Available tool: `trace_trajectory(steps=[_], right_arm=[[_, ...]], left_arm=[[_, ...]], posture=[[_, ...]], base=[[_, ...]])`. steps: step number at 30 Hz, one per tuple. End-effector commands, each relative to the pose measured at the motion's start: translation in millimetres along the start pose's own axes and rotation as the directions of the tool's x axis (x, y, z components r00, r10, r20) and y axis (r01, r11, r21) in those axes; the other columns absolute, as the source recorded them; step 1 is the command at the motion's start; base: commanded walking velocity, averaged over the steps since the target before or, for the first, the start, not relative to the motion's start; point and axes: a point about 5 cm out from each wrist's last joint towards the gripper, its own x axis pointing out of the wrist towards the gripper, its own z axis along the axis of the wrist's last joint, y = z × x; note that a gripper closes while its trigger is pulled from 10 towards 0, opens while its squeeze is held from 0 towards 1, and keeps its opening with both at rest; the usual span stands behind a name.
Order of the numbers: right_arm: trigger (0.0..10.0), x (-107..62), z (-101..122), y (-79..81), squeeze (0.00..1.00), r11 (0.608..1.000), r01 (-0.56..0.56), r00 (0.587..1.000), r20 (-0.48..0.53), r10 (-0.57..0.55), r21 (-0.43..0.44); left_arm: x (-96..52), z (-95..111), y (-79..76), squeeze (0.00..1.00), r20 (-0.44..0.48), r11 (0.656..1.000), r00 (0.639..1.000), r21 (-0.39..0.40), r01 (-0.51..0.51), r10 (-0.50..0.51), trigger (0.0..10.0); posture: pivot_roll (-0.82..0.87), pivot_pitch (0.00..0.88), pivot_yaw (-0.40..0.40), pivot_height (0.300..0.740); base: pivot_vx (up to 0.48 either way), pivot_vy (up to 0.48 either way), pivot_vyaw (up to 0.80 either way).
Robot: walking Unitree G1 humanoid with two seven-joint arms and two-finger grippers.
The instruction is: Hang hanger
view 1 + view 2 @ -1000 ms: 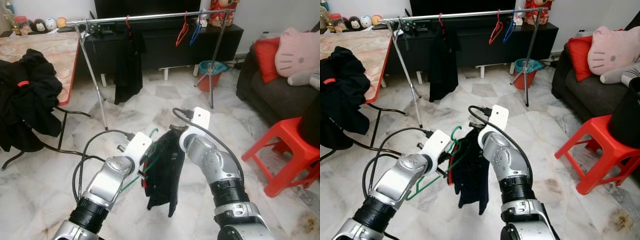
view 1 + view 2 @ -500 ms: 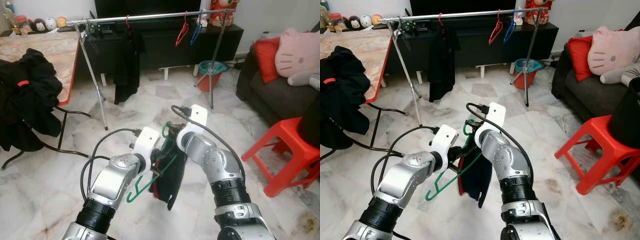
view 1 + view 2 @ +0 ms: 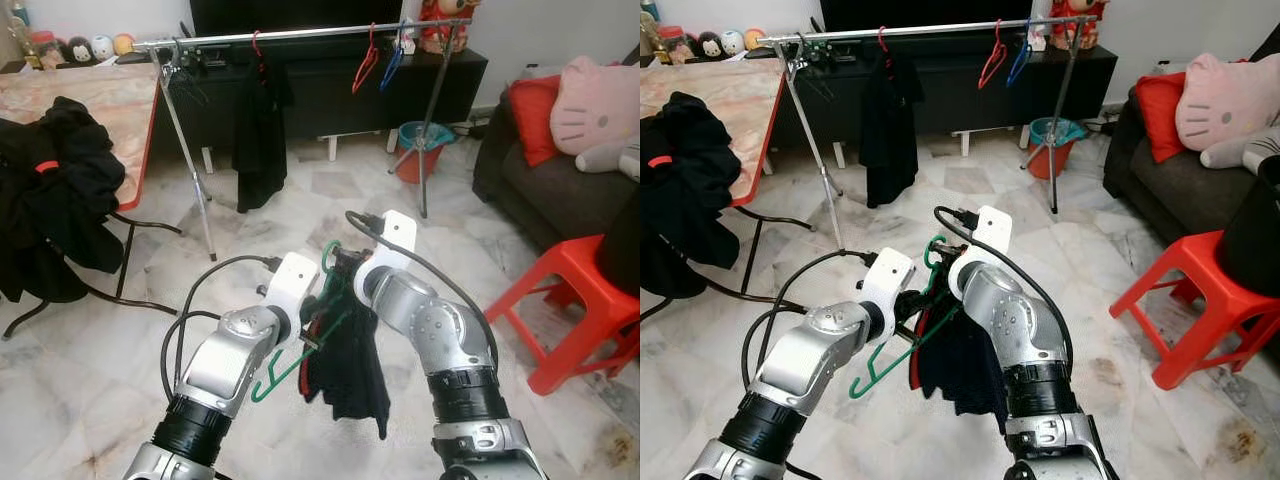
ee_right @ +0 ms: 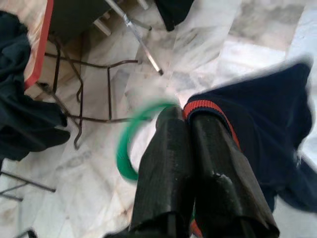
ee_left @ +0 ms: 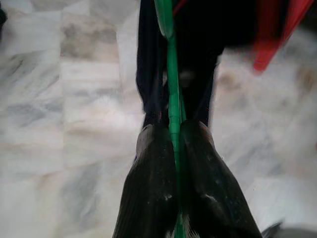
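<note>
A green hanger (image 3: 296, 358) hangs slanted between my two arms, high over the marble floor. My left gripper (image 5: 173, 133) is shut on its thin green bar. A dark garment (image 3: 352, 372) with a red-trimmed collar (image 4: 208, 110) droops from the hanger. My right gripper (image 4: 187, 118) is shut on that collar, just beside the hanger's green hook (image 4: 130, 148). The clothes rail (image 3: 300, 34) stands across the room, well beyond both grippers.
On the rail hang a black garment (image 3: 260, 130), a red hanger (image 3: 366, 60) and a blue hanger (image 3: 392, 62). A table (image 3: 120, 110) with a heap of black clothes (image 3: 50, 190) stands left. A red stool (image 3: 575, 300) and a dark sofa (image 3: 535, 185) stand right.
Both grippers rose with the hanger and garment during the past second. Since half a second ago the garment has dropped lower and spread out to the right.
</note>
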Motion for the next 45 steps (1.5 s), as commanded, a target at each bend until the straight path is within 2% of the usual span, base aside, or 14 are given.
trace_trajectory(steps=[1, 7, 8, 12, 13, 16, 18, 21, 25, 27, 33, 37, 39, 45], right_arm=[[10.0, 0.8, -18, 28.9, 0.0, 0.993, -0.058, 0.998, -0.006, 0.058, 0.101], [10.0, 3.7, -7, 12.7, 0.0, 0.997, 0.012, 1.0, 0.028, -0.014, 0.071], [10.0, 3.1, -5, 11.3, 0.0, 0.998, 0.016, 0.999, 0.032, -0.018, 0.061], [10.0, 2.9, -6, 11.6, 0.0, 0.998, 0.016, 0.999, 0.03, -0.018, 0.059], [10.0, 2.9, -9, 14.0, 0.0, 0.998, 0.008, 1.0, 0.021, -0.009, 0.056], [10.0, 3.0, -13, 19.3, 0.0, 0.998, -0.021, 1.0, 0.005, 0.021, 0.053], [10.0, 2.1, -17, 27.0, 0.0, 0.997, -0.056, 0.998, -0.011, 0.057, 0.047], [10.0, 0.7, -18, 31.8, 0.0, 0.996, -0.073, 0.997, -0.015, 0.074, 0.052], [10.0, 0.4, -18, 32.6, 0.0, 0.996, -0.079, 0.997, -0.019, 0.08, 0.052], [10.0, -4.0, -22, 41.2, 0.0, 0.993, -0.105, 0.994, -0.03, 0.107, 0.046], [10.0, -8.8, -26, 45.6, 0.0, 0.993, -0.11, 0.993, -0.038, 0.111, 0.045], [10.0, -12.7, -23, 42.5, 0.0, 0.996, -0.082, 0.996, -0.025, 0.083, 0.039], [10.0, -13.6, -22, 42.0, 0.0, 0.996, -0.08, 0.996, -0.022, 0.081, 0.037], [10.0, -15.2, -25, 45.8, 0.0, 0.994, -0.098, 0.995, -0.032, 0.099, 0.042]], left_arm=[[-0.8, -8, -0.1, 0.0, -0.073, 0.999, 0.997, 0.049, 0.012, -0.008, 10.0], [-2.4, -16, 4.6, 0.0, -0.124, 0.997, 0.992, 0.071, -0.018, 0.027, 10.0], [-2.0, -13, 11.6, 0.0, -0.098, 0.993, 0.991, 0.08, -0.086, 0.094, 10.0], [-1.6, -7, 16.4, 0.0, -0.053, 0.988, 0.99, 0.092, -0.124, 0.13, 10.0], [-1.6, 2, 14.3, 0.0, 0.002, 0.99, 0.994, 0.089, -0.105, 0.105, 10.0], [-1.9, 10, 7.3, 0.0, 0.052, 0.998, 0.998, 0.051, -0.046, 0.043, 10.0], [-3.5, 15, -7.1, 0.0, 0.09, 0.997, 0.993, -0.015, 0.078, -0.076, 10.0], [-7.3, 16, -19.3, 0.0, 0.111, 0.982, 0.977, -0.024, 0.185, -0.181, 10.0], [-4.7, 13, -13.5, 0.0, 0.098, 0.993, 0.988, -0.015, 0.118, -0.116, 10.0], [-0.2, 12, 4.8, 0.0, 0.087, 0.999, 0.995, -0.016, -0.045, 0.046, 10.0], [-0.4, 19, 10.2, 0.0, 0.119, 0.997, 0.99, -0.039, -0.071, 0.075, 10.0], [4.3, 6, 11.8, 0.0, 0.01, 0.992, 0.992, 0.005, -0.127, 0.127, 10.0], [5.5, 4, 12.7, 0.0, 0.003, 0.989, 0.989, 0.016, -0.145, 0.145, 10.0], [6.5, 23, 12.7, 0.0, 0.143, 0.983, 0.972, -0.02, -0.185, 0.186, 10.0]], posture=[[0.14, 0.0, -0.048, 0.732], [0.13, 0.0, -0.048, 0.732], [0.13, 0.0, -0.048, 0.732], [0.13, 0.0, -0.049, 0.732], [0.13, 0.0, -0.048, 0.732], [0.14, 0.0, -0.048, 0.732], [0.13, 0.0, -0.048, 0.732], [0.13, 0.0, -0.048, 0.732], [0.14, 0.0, -0.049, 0.732], [0.13, 0.0, -0.05, 0.732], [0.13, 0.0, -0.049, 0.732], [0.12, 0.0, -0.049, 0.732], [0.12, 0.0, -0.049, 0.732], [0.13, 0.0, -0.051, 0.732]], base=[[0.0, 0.0, 0.0], [0.0, 0.0, 0.0], [0.0, 0.0, 0.0], [0.0, 0.0, 0.0], [0.0, 0.0, 0.0], [0.0, 0.0, 0.0], [0.0, 0.0, 0.0], [0.0, 0.0, 0.0], [0.0, 0.0, 0.0], [0.0, 0.0, 0.0], [0.0, 0.0, 0.0], [0.0, 0.0, 0.0], [0.0, 0.0, 0.0], [0.0, 0.0, 0.0]])
